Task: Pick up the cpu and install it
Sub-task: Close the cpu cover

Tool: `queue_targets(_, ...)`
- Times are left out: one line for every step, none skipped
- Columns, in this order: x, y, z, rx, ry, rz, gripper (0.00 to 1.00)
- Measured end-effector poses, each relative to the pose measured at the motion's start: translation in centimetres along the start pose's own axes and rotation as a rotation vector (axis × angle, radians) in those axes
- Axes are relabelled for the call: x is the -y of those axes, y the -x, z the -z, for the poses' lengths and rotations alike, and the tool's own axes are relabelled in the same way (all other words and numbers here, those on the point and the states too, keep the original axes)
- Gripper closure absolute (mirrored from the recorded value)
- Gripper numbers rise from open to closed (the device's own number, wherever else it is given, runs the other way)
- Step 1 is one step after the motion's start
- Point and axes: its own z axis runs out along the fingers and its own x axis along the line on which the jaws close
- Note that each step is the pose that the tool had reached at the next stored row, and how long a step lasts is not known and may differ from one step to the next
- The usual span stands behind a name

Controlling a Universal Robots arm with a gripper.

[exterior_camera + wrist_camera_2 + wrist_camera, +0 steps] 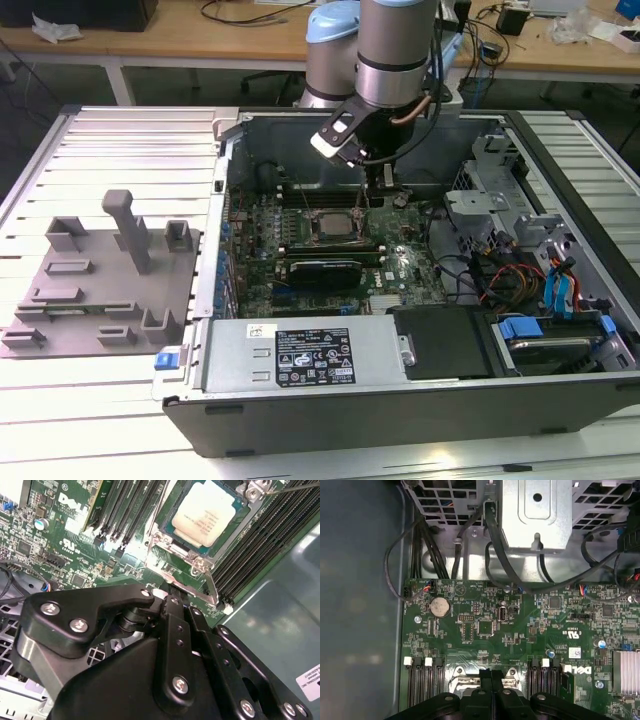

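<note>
Top of cpu (pixel 205 517): pale metal, matt, smooth. Socket frame (pixel 200 564) around cpu: bare bright metal, shiny. Motherboard (pixel 65 550) beneath cpu: green, lacquered, slight sheen. Pegged plate (pixel 100 287), well apart from cpu: grey matt plastic.

- My gripper (pixel 492 676) is matte black, dotted with silver screw heads.
- My arm (pixel 395 50) is silver-grey; its joint cap (pixel 330 25) is pale blue.
- The cpu (pixel 205 517) has a pale silver-grey top with faint dark print.
- The motherboard (pixel 400 265) is green with white markings.
- The memory slots (pixel 417 685) are black with white latches.
- The coin cell (pixel 439 607) is silver.
- The peg plate (pixel 100 290) is plain grey.
- The case (pixel 400 410) is dark grey, with a black label (pixel 312 357) on it.
- The tabs (pixel 520 327) are bright blue.
- The table (pixel 130 135) is white and ribbed.
</note>
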Motion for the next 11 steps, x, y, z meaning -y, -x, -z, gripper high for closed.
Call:
queue_targets(0.0,0.0,0.0,0.0,0.0,0.0,0.89)
queue_targets(0.04,0.0,0.0,-0.0001,0.0001,0.0,0.89)
queue_targets(0.09,0.0,0.01,0.0,0.0002,0.0,0.89)
queue_targets(0.2,-0.01,0.01,0.0,0.0004,0.0,0.89)
queue_targets(0.33,-0.01,0.02,-0.0001,0.0009,0.0,0.89)
queue_targets(0.46,-0.01,0.03,0.0,0.0013,0.0,0.89)
queue_targets(0.61,-0.01,0.04,0.0,0.0017,0.0,0.89)
queue_targets(0.7,-0.02,0.05,0.0,0.0019,0.0,0.89)
queue_targets(0.76,-0.02,0.05,0.0,0.002,0.0,0.89)
queue_targets(0.77,-0.02,0.06,0.0,0.002,0.0,0.89)
queue_targets(0.77,-0.02,0.05,0.0,0.0021,0.0,0.89)
